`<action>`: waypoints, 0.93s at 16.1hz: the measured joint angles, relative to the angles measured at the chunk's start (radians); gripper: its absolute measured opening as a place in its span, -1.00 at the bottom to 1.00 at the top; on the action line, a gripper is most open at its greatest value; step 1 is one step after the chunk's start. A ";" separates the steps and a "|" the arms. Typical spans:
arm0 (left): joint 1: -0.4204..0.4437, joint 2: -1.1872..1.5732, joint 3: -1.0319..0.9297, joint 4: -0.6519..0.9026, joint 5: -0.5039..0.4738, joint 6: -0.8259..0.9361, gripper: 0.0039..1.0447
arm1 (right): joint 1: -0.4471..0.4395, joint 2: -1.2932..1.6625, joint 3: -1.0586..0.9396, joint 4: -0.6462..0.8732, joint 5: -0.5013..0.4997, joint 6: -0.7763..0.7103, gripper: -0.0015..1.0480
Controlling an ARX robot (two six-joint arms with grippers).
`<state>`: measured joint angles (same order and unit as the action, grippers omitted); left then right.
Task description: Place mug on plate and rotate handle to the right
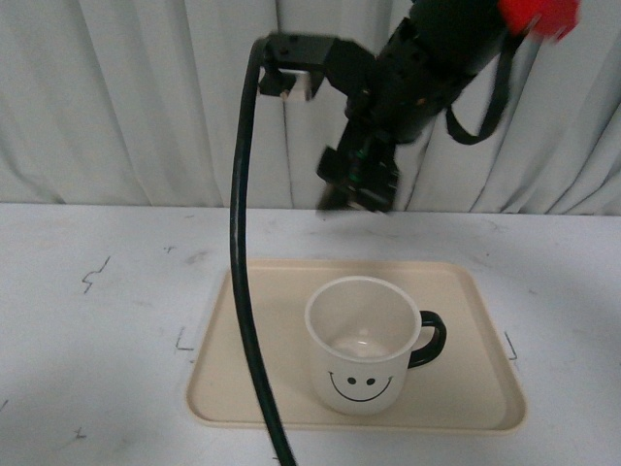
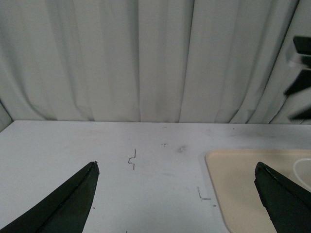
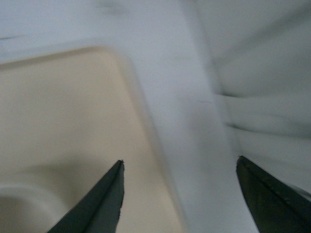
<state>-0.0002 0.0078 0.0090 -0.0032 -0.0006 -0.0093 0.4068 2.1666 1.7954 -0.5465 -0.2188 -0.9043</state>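
We see the right hand [image 1: 357, 184] hanging in the air above the far edge of the plate [image 1: 233, 388], blurred in the front view, with nothing between its fingers. In the right wrist view its two dark fingertips [image 3: 104, 196] stand wide apart, so we read it as spread open and empty, touching neither mug nor plate. That picture is smeared, but a pale curved rim, probably the mug's, shows at its lower corner, beside one fingertip and apart from it.

The mug [image 1: 361, 374] stands upright on the plate, below the right hand and nearer to the robot than the hand is. Its smiley face points toward the robot. The handle [image 1: 430, 338] sticks out on the robot's right side. The plate lies flat on the white bench [image 1: 97, 320].

A black cable [image 1: 241, 291] runs down from the right arm, passing in front of the plate to the left of the mug.

Our left hand [image 2: 177, 196] does not show in the front view. In its own wrist view its two dark fingers [image 2: 73, 201] are also spread wide with nothing between them, over bare bench. The plate's corner [image 2: 228, 184] lies just inside one finger, and a sliver of the mug's rim [image 2: 302, 171] shows near it. Neither is touched. A white curtain [image 2: 146, 58] hangs behind the bench.
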 joint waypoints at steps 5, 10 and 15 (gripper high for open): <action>0.000 0.000 0.000 0.000 0.000 0.000 0.88 | -0.149 -0.455 -1.005 1.433 0.513 0.794 -0.68; 0.000 0.000 0.000 0.000 0.000 0.000 0.88 | -0.230 -0.702 -1.417 1.617 0.398 0.886 -0.96; 0.000 0.000 0.000 0.000 0.000 0.000 0.88 | -0.305 -0.893 -1.640 1.627 0.323 0.890 -0.96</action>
<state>-0.0002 0.0078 0.0090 -0.0036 -0.0006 -0.0093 0.1017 1.2736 0.1555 1.0809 0.1043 -0.0147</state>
